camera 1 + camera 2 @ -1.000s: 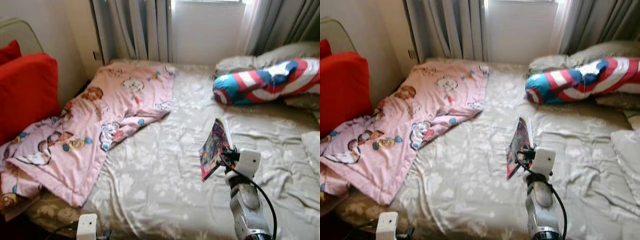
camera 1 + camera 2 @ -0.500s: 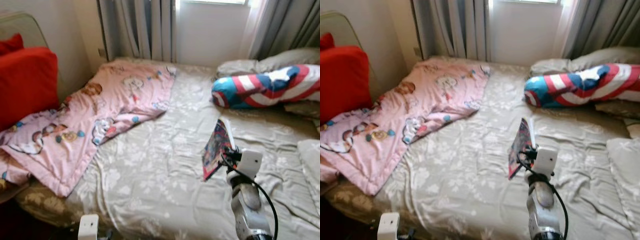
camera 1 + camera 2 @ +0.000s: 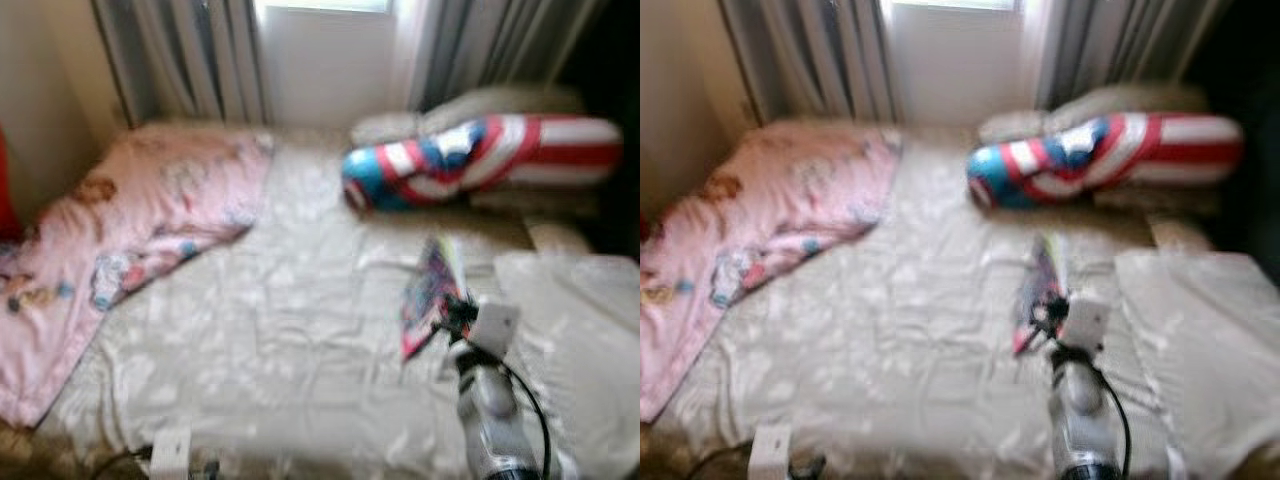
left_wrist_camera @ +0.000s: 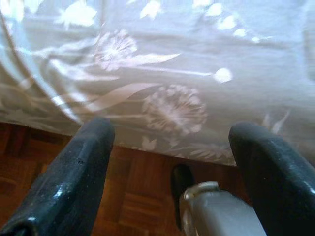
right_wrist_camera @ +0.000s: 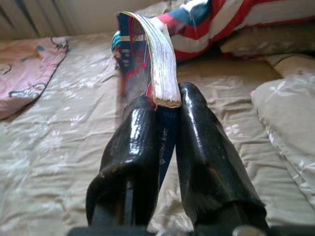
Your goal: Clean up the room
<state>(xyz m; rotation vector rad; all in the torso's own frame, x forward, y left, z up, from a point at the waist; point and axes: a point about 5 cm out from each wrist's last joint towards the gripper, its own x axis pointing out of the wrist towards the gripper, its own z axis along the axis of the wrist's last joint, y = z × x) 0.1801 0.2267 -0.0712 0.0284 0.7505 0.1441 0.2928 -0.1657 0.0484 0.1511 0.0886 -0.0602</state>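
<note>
The right hand [image 5: 157,142] pinches a book [image 5: 147,54] by its lower edge, upright above the bed [image 3: 260,330] near its right side. Light but floppy — pages may fan; grip nearer the spine. Left hand [image 4: 182,172] spread, idle at the bed's near edge.

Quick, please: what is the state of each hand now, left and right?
Left hand: open, holding nothing, low beside the bed sheet.
Right hand: closed on a book, held above the bed.
</note>
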